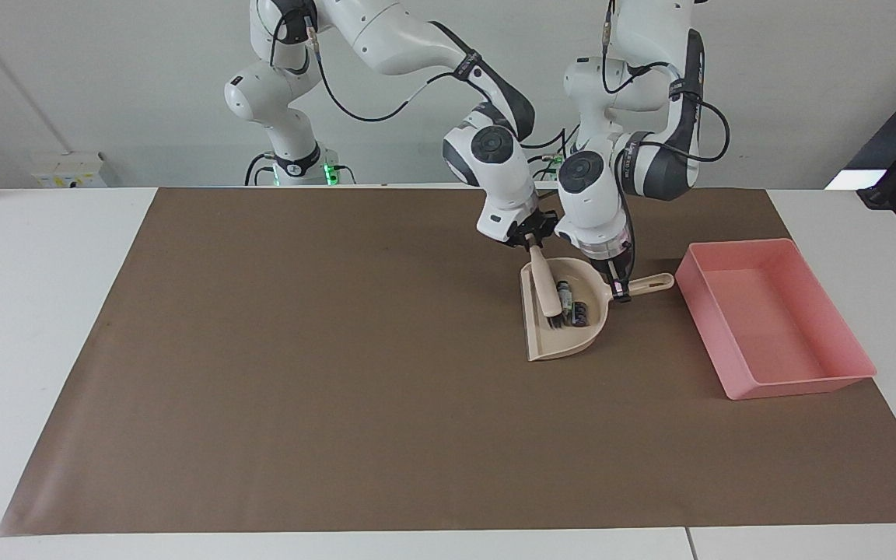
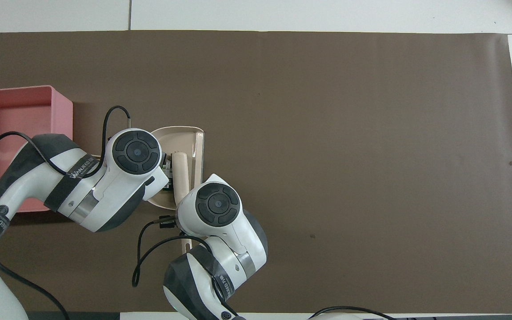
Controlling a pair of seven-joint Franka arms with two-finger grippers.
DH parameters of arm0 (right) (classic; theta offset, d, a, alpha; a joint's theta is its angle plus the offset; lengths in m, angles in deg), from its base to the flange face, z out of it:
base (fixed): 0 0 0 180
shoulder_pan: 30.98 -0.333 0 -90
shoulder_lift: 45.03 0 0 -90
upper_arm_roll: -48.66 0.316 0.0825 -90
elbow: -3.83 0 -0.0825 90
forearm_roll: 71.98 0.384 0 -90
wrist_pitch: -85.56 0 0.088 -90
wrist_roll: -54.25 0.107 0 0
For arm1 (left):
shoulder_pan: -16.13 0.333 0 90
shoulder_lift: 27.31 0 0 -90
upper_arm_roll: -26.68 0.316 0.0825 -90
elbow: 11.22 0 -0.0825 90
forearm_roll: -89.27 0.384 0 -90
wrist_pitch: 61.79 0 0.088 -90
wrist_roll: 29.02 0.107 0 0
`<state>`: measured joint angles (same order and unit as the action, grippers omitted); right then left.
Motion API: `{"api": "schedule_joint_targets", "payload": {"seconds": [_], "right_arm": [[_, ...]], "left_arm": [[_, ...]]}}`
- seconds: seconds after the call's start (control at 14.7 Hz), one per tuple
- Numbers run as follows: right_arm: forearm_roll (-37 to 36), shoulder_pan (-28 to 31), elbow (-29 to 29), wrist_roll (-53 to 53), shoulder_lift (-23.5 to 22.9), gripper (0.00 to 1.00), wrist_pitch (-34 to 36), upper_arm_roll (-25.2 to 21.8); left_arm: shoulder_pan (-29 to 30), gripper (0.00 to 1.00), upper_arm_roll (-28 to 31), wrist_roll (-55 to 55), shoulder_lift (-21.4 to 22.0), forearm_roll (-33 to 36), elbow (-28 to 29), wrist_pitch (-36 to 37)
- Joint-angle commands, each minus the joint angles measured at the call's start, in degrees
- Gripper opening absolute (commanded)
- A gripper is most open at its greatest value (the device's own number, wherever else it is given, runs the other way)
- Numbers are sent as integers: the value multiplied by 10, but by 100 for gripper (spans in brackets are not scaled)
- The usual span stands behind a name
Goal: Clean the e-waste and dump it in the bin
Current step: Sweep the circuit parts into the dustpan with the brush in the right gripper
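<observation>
Now my left gripper (image 1: 619,294) is clamped on the dustpan (image 1: 551,342) handle and my right gripper (image 1: 533,243) on the brush (image 1: 546,289). Loose e-waste (image 1: 572,305), light and likely to roll, lies in the dustpan beside the bin (image 1: 806,381); carry level.

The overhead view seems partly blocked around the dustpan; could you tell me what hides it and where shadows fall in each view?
Overhead view: both arms' wrists cover much of the dustpan, hiding the e-waste; a soft shadow edges the bin. Facing view: light is even, the e-waste shows plainly in the dustpan beside the brush, shadows faint.
</observation>
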<state>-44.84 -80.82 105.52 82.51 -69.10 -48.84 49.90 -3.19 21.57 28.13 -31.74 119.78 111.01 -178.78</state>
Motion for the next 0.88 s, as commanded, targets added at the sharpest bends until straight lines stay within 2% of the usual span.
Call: {"api": "schedule_joint_targets", "payload": {"seconds": [0.0, 0.14, 0.34, 0.68, 0.81], "right_arm": [[-8, 9, -12, 8, 7, 0, 37, -2], [-37, 20, -7, 13, 32, 0, 87, -4], [-95, 32, -6, 14, 60, 0, 151, -3], [-146, 33, -3, 14, 69, 0, 204, -3], [-163, 52, 1, 15, 94, 0, 229, -3]], "left_arm": [[-5, 0, 5, 19, 14, 5, 21, -5], [9, 0, 4, 34, 14, -4, 21, -21], [31, 0, 3, 39, 14, -57, 21, -24], [52, 0, 4, 153, 13, -154, 22, -69], [55, 0, 4, 171, 13, -184, 22, -75]]}}
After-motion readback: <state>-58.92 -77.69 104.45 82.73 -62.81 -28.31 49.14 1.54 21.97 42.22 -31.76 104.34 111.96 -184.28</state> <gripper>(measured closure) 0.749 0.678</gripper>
